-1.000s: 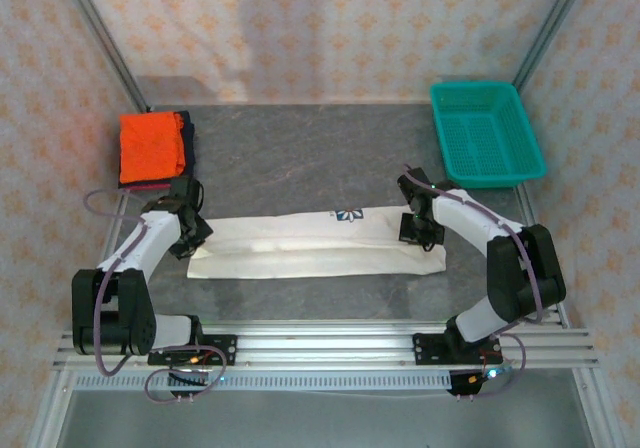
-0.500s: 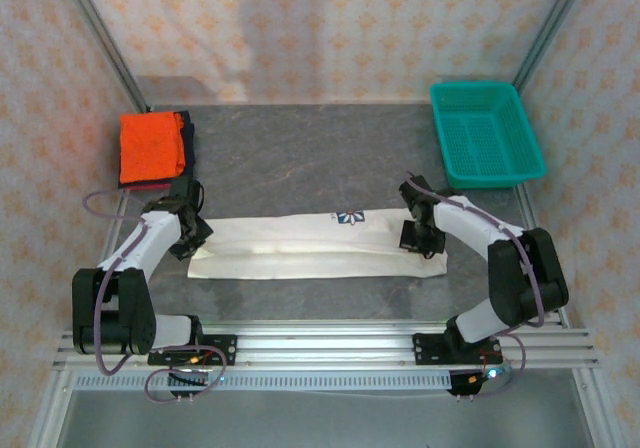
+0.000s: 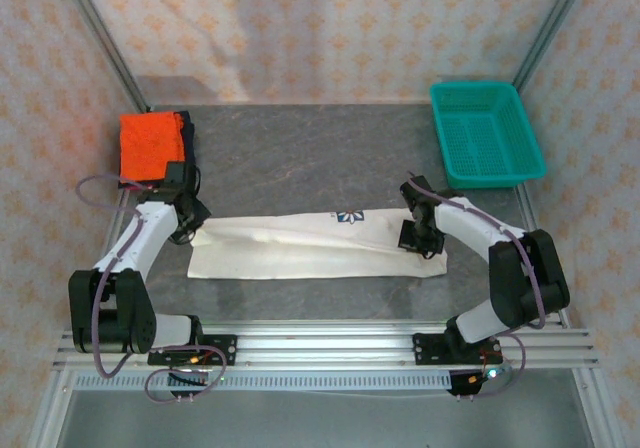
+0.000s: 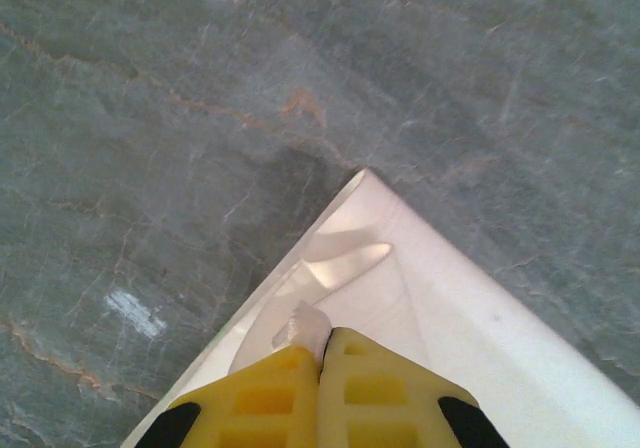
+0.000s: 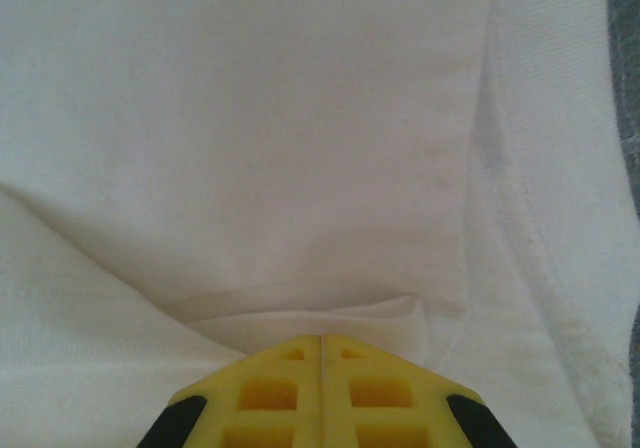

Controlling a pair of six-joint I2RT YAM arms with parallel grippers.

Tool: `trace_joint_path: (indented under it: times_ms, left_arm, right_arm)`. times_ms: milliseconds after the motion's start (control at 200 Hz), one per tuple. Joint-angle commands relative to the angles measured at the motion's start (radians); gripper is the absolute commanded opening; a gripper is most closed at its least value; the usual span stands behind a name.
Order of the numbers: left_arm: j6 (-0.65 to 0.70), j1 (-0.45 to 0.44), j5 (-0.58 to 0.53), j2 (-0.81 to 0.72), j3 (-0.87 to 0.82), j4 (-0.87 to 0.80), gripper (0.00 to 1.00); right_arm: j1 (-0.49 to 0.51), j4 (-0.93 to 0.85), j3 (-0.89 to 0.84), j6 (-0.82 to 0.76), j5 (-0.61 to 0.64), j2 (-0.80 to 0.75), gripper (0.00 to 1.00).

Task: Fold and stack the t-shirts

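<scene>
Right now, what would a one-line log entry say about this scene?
left gripper: shut on white shirt corner | right gripper: shut on its other end | orange shirt: folded, far left

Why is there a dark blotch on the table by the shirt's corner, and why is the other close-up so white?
Left wrist view: the blotch on the table looks like a soft shadow beside the white t-shirt corner. Right wrist view: the camera is very close to the pale cloth, so creases look faint and slightly soft. Top external view: even light, sharp.

The white t-shirt (image 3: pixel 300 248) is soft matt cloth, the table (image 3: pixel 300 158) veined matt grey — the fingers (image 4: pixel 385 398) smooth yellow plastic.
</scene>
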Motion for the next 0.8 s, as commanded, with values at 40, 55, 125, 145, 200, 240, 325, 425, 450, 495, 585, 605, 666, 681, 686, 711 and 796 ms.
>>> trace_joint_path:
  times_ms: [40,55,125,145,200,240,325,425,450,495,585,605,666,681,686,711,796]
  left_arm:
    - [-0.009,0.003,-0.031,-0.018,-0.106,-0.022,0.0]
    - [-0.012,0.003,-0.026,-0.017,-0.115,-0.02,0.0]
    - [-0.026,0.003,-0.008,-0.014,-0.148,-0.01,0.0]
    - [-0.03,0.003,-0.008,-0.013,-0.155,-0.008,0.02]
    - [-0.043,0.003,-0.015,-0.013,-0.165,-0.01,0.23]
    - [-0.05,0.003,-0.023,-0.018,-0.164,-0.02,0.44]
    - [-0.048,0.003,-0.031,-0.039,-0.147,-0.036,0.73]
    - [-0.049,0.002,-0.041,-0.079,-0.117,-0.046,0.94]
    - [-0.049,0.0,-0.042,-0.09,-0.109,-0.046,0.97]
    - [-0.049,-0.014,-0.042,-0.105,-0.091,-0.038,1.0]
    - [-0.056,-0.067,-0.041,-0.103,-0.056,-0.006,1.0]
    - [-0.058,-0.08,-0.039,-0.094,-0.049,0.006,1.0]
    - [-0.067,-0.116,-0.028,-0.055,-0.023,0.037,0.99]
    - [-0.069,-0.123,-0.024,-0.042,-0.015,0.046,0.98]
    - [-0.07,-0.126,-0.024,-0.037,-0.013,0.048,0.97]
    - [-0.074,-0.137,-0.019,-0.014,0.003,0.057,0.95]
    - [-0.088,-0.163,0.013,0.073,0.046,0.095,0.8]
  right_arm:
    - [-0.007,-0.021,-0.016,0.008,0.01,-0.023,0.07]
    - [-0.006,-0.022,-0.015,0.008,0.01,-0.024,0.08]
    - [-0.006,-0.023,-0.01,0.003,0.015,-0.023,0.17]
    - [-0.006,-0.024,-0.008,0.001,0.014,-0.025,0.21]
    - [-0.007,-0.025,-0.002,-0.003,0.014,-0.028,0.36]
    - [-0.007,-0.024,0.003,-0.006,0.01,-0.041,0.48]
    - [-0.005,-0.012,0.012,-0.02,0.001,-0.084,0.57]
    - [0.004,0.001,0.031,-0.061,-0.001,-0.138,0.63]
    - [0.011,0.003,0.039,-0.077,0.001,-0.145,0.64]
    - [0.03,0.014,0.053,-0.094,0.019,-0.156,0.64]
    - [0.069,0.044,0.083,-0.117,0.025,-0.141,0.65]
    - [0.078,0.052,0.089,-0.118,0.025,-0.133,0.65]
    - [0.102,0.09,0.109,-0.108,0.023,-0.095,0.65]
    - [0.107,0.098,0.116,-0.104,0.023,-0.084,0.65]
    - [0.108,0.1,0.118,-0.102,0.023,-0.079,0.65]
    - [0.114,0.111,0.132,-0.095,0.021,-0.056,0.64]
    - [0.126,0.139,0.188,-0.065,0.017,0.026,0.59]
